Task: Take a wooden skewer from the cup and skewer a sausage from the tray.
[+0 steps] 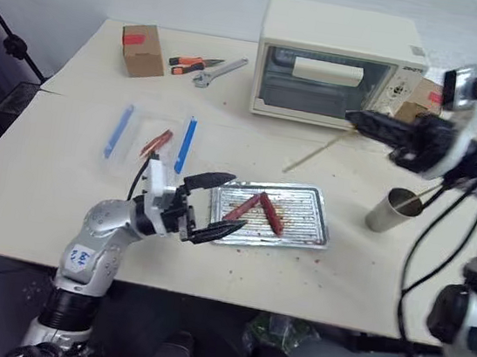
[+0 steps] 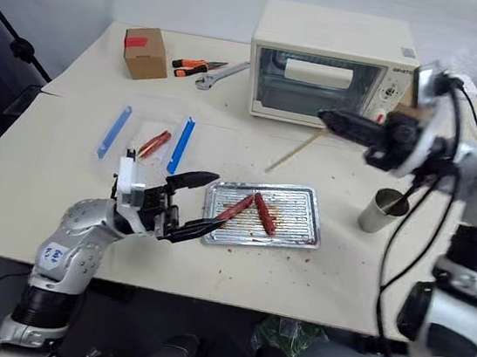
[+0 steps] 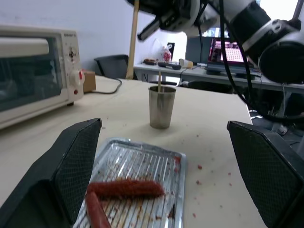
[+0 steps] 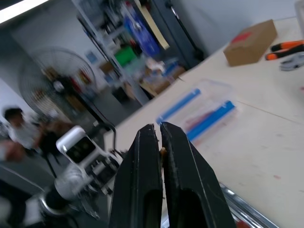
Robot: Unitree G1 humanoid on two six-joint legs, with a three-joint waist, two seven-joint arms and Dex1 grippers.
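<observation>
Now the right gripper (image 2: 328, 115) is pinched tight on the wooden skewer (image 2: 293, 152), which slants down from its fingertips toward the table. Below and behind it stands the cup (image 2: 381, 210), another stick inside. Further out, the left gripper (image 2: 196, 198) gapes wide at the tray (image 2: 301, 206), where the sausage (image 2: 265, 215) touches another sausage (image 2: 235, 207).

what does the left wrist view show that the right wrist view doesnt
Left wrist view alone: the cup, the toaster oven, two sausages on the tray, and the left gripper open around that scene. The wooden skewer hangs from the right arm above the cup.

Right wrist view alone: the clear plastic box, cardboard box, and the right gripper shut.

Both: the pale tabletop.
</observation>
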